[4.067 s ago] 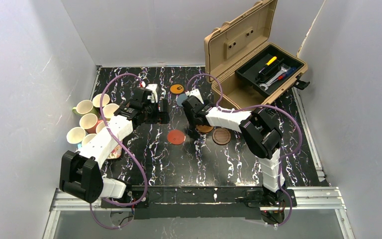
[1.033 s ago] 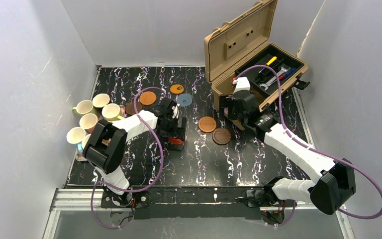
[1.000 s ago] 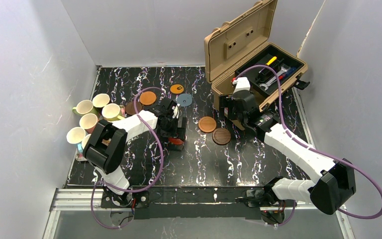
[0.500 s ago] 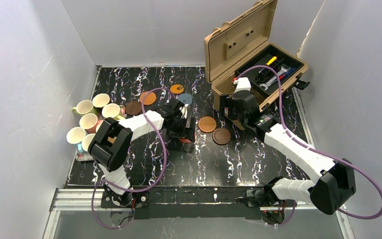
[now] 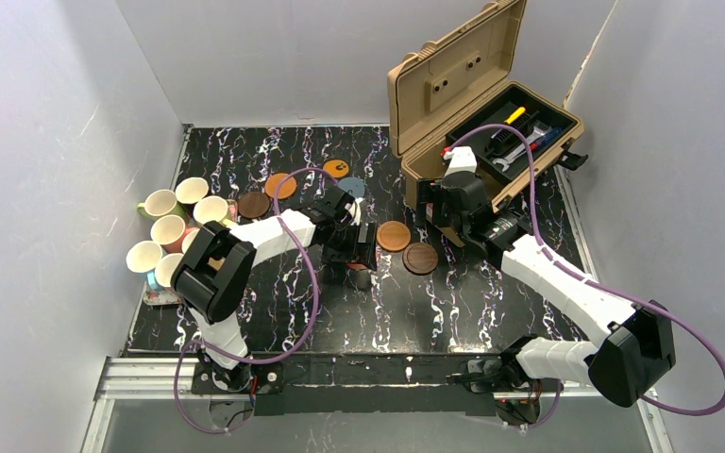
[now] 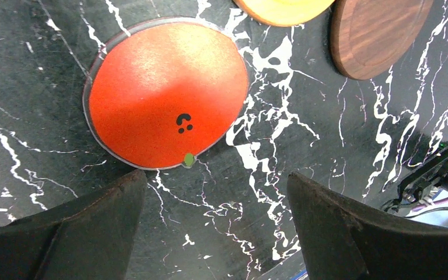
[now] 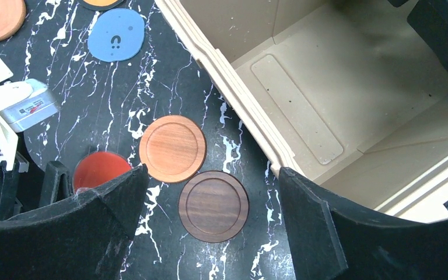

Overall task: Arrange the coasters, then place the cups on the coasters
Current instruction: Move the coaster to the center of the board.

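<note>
My left gripper [image 6: 216,175] hangs open low over the black marble table, nothing between its fingers. The red coaster [image 6: 166,93] lies flat just past its fingertips. An orange-brown coaster [image 5: 394,236] and a dark brown coaster [image 5: 420,258] lie to the right of it. My right gripper [image 7: 213,170] is open and empty, high above that dark brown coaster [image 7: 213,206], beside the tan case. At the back lie a dark brown coaster [image 5: 253,205], an orange-brown one [image 5: 280,185], an orange one [image 5: 336,169] and a grey-blue one [image 7: 115,35]. Several cups [image 5: 170,231] cluster at the left.
An open tan tool case [image 5: 453,85] holding a black tray of tools stands at the back right, its near wall [image 7: 233,93] close to my right gripper. A floral tray [image 5: 156,294] peeks out under the cups. Grey walls close in on both sides.
My left gripper has moved to the right, and the red coaster has shifted right with it, closer to the orange-brown coaster. The right arm has risen and moved to the right.
</note>
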You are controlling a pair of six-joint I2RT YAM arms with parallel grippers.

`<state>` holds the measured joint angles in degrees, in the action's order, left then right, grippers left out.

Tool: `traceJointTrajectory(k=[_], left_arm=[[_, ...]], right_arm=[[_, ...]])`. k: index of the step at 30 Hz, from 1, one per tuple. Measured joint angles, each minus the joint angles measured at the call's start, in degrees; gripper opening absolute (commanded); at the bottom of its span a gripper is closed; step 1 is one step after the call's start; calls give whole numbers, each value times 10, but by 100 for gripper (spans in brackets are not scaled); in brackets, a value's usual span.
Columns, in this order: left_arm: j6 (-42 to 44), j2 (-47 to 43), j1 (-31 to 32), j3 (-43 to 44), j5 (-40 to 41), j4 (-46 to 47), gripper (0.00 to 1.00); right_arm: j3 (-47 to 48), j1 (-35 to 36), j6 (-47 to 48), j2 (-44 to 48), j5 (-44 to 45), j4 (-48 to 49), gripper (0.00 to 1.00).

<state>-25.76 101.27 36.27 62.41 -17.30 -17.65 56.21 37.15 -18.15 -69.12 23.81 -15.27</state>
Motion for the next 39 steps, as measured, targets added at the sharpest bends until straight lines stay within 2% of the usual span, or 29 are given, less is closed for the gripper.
traceJointTrajectory(k=[16, 27, 39], left_arm=[[4, 11, 18, 9, -18, 10, 86], [37, -45, 19, -5, 57, -17, 86], [46, -2, -5, 26, 57, -27, 87]], right_arm=[[-6, 0, -4, 0, 0, 9, 90], [-7, 0, -7, 3, 4, 5, 90], [-8, 0, -10, 10, 7, 2, 90]])
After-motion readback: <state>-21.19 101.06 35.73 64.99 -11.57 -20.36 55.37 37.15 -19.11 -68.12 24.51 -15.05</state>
